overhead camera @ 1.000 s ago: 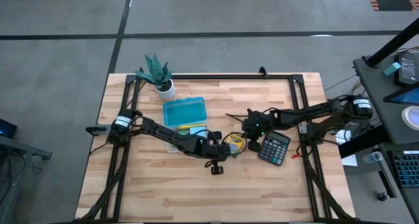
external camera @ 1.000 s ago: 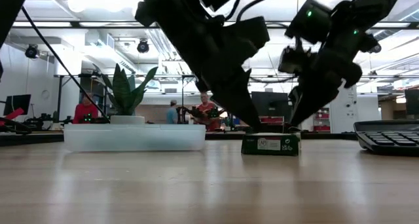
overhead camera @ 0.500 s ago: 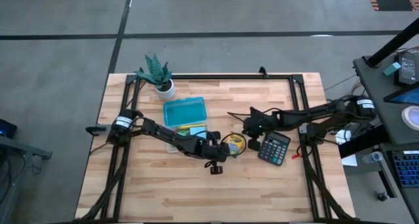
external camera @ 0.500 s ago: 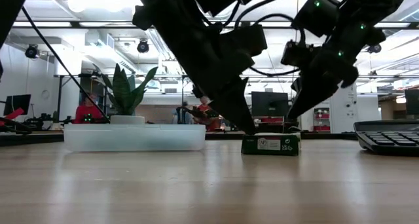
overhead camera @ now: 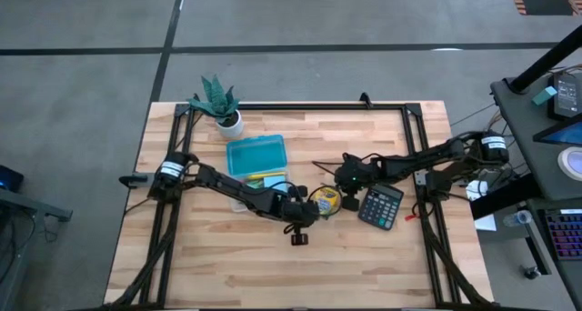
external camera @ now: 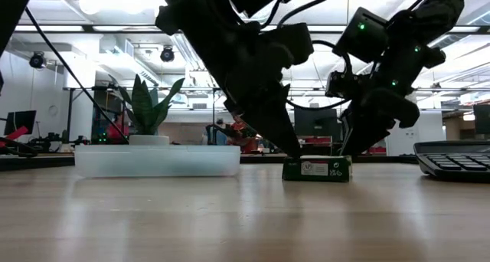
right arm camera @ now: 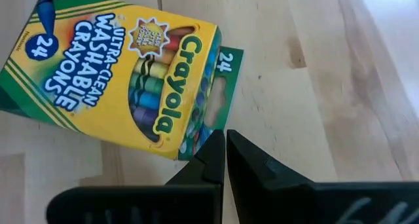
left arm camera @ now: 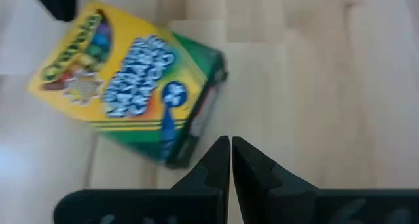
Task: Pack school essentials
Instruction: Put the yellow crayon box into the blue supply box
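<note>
1. Crayon box [overhead camera: 326, 199] lies flat on the bench [overhead camera: 227, 265] at frame centre in the high view, between the two hands, just right of the teal tray [overhead camera: 255, 154].
2. Left hand [left arm camera: 230, 160] sits at the box's lower-left side; fingers pressed together, holding nothing. Its tips rest beside the box's green end, apart from it.
3. Right hand [right arm camera: 224, 152] is at the box's right side, fingers likewise pinched together and empty, tips at the flap end of the box.
4. Both closed tips flank the box low to the bench in the low view, probably to nudge or square it rather than grab it.
5. Calculator [overhead camera: 381, 205] lies just right of the box, beside the right arm.
6. Potted plant [overhead camera: 219, 104] stands at upper left, well apart.
7. Box not yet packed in the tray.
</note>
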You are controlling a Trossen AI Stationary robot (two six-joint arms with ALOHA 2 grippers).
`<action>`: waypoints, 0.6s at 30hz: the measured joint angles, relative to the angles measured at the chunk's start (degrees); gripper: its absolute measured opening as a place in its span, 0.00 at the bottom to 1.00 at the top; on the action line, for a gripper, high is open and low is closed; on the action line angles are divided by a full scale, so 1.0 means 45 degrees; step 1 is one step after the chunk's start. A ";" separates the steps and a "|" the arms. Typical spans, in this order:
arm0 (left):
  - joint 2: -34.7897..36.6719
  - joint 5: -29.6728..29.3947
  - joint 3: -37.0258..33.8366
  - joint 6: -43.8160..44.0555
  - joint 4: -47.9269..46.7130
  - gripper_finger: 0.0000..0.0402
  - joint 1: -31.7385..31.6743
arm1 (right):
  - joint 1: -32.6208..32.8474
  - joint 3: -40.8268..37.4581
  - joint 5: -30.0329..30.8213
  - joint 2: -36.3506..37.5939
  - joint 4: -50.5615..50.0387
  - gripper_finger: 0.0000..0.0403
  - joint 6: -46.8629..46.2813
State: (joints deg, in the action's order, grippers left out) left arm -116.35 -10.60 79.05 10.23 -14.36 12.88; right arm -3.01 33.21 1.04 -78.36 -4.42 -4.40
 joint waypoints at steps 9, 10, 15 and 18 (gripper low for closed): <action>-0.0079 -0.1675 -0.0029 -0.0026 0.0020 0.00 -0.0005 | 0.0005 0.0146 -0.1499 -0.0017 -0.0013 0.02 -0.0450; -0.0046 -0.1764 -0.0029 -0.0026 -0.0023 0.00 -0.0045 | 0.0005 0.0168 -0.1676 -0.0017 -0.0052 0.02 -0.0499; 0.0003 -0.1795 -0.0042 -0.0026 -0.0270 0.00 -0.0146 | 0.0125 0.0248 -0.2613 -0.0007 -0.0107 0.02 -0.0823; 0.0073 -0.1813 -0.0044 -0.0010 -0.0393 0.00 -0.0134 | 0.0377 0.0248 -0.3379 -0.0007 -0.0201 0.02 -0.1144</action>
State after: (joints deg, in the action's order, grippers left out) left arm -116.02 -18.76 78.85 10.18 -16.13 12.28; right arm -1.31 34.33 -14.17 -78.39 -5.32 -9.55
